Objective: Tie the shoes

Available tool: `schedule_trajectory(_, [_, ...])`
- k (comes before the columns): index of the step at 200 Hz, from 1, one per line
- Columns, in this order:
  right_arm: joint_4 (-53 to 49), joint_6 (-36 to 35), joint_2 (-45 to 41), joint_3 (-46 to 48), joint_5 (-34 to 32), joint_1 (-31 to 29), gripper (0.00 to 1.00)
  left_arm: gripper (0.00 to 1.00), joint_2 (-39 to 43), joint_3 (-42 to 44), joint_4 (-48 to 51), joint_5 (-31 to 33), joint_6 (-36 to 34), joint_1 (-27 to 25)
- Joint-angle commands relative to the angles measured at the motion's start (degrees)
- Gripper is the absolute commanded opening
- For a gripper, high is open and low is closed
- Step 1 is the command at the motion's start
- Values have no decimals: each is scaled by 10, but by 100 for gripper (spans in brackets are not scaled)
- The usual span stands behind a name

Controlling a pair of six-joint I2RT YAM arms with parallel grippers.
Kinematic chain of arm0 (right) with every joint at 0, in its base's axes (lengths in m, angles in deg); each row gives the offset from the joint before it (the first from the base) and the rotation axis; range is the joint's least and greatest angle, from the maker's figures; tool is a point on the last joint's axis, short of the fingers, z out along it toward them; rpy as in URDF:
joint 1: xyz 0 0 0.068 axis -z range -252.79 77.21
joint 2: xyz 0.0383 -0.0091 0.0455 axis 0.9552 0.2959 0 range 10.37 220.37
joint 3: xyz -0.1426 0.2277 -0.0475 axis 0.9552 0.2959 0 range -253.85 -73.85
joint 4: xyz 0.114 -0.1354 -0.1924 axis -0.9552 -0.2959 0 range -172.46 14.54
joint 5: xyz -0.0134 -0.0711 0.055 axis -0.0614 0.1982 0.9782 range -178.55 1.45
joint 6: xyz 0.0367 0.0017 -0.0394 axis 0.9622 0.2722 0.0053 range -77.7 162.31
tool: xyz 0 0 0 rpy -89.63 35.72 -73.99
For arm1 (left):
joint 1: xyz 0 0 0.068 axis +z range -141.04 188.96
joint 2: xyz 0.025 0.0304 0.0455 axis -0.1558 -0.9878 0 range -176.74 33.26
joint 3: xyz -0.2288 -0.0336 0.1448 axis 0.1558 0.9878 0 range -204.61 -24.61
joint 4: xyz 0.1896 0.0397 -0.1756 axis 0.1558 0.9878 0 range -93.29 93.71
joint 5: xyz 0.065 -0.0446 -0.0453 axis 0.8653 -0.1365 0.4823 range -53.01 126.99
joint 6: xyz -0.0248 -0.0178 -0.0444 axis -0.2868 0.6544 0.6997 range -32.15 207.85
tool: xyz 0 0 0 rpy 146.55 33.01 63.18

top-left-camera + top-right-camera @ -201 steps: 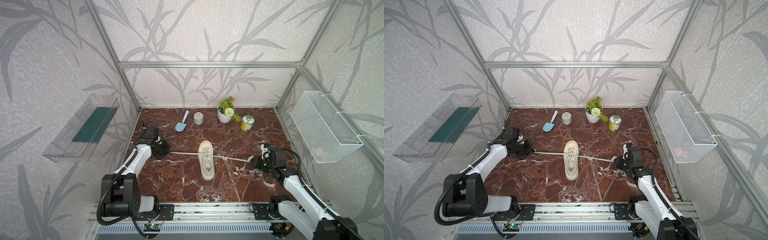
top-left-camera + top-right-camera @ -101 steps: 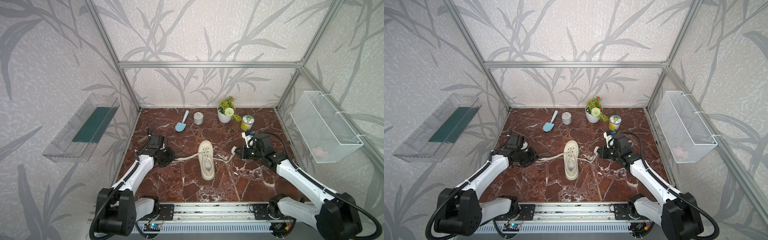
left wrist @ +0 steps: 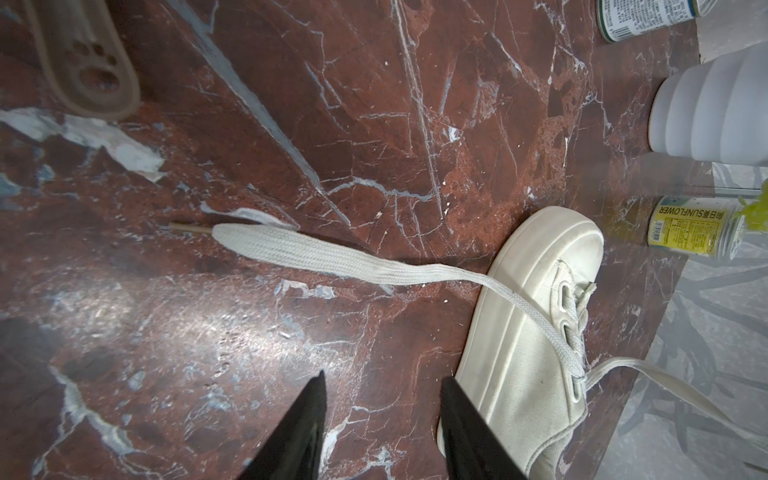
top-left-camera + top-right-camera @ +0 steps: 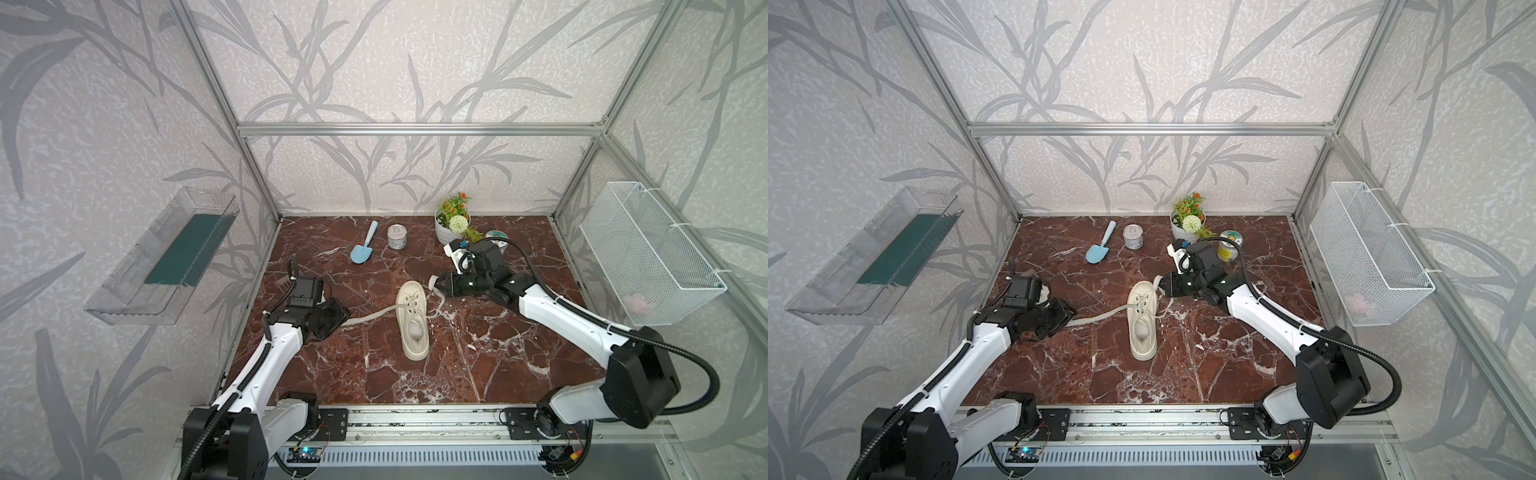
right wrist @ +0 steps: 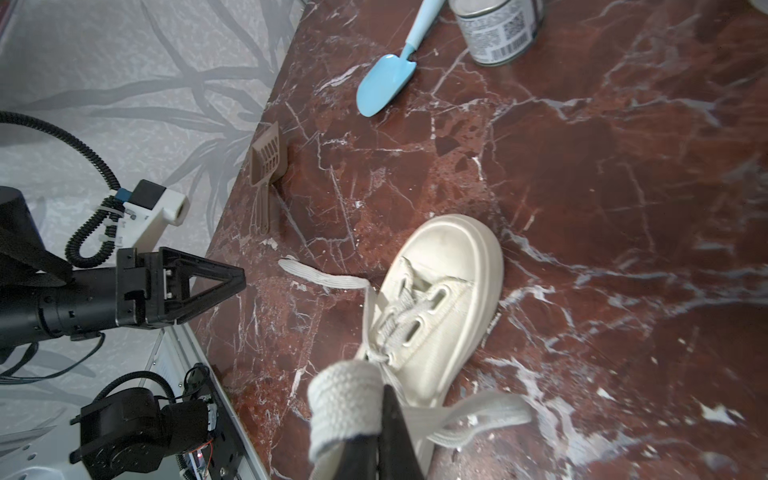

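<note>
The sneaker (image 4: 412,320) lies in the middle of the tabletop (image 4: 478,365), toe toward the far side. Our right fingers (image 5: 392,432) are clamped on the right lace (image 5: 345,399), holding it just right of the toe. Our left fingers (image 3: 307,415) stand apart and empty. The left lace (image 3: 332,257) lies loose and flat on the marble in front of them, running left from the eyelets.

We see three risks. Nothing pins the shoe, so a hard pull from the right could drag or turn it, or draw lace through the eyelets and shorten the free left end. The flat lace hugs the stone, so our left fingers may scrape the tabletop or close on nothing. Our right arm also works near the flower pot (image 4: 446,235) and yellow can (image 4: 1229,251), and a wide swing could topple them.
</note>
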Motion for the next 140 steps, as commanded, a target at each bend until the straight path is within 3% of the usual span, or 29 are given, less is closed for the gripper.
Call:
schedule_trajectory(1, [-10, 8, 30, -45, 4, -28, 0, 48, 15, 10, 1, 19, 6, -1])
schedule_trajectory(67, [-36, 38, 148, -162, -2, -91, 0, 48, 12, 17, -17, 17, 6, 0])
schedule_trajectory(140, [-16, 73, 269, -240, 12, -104, 0, 48, 1, 20, -36, 7, 14, 1])
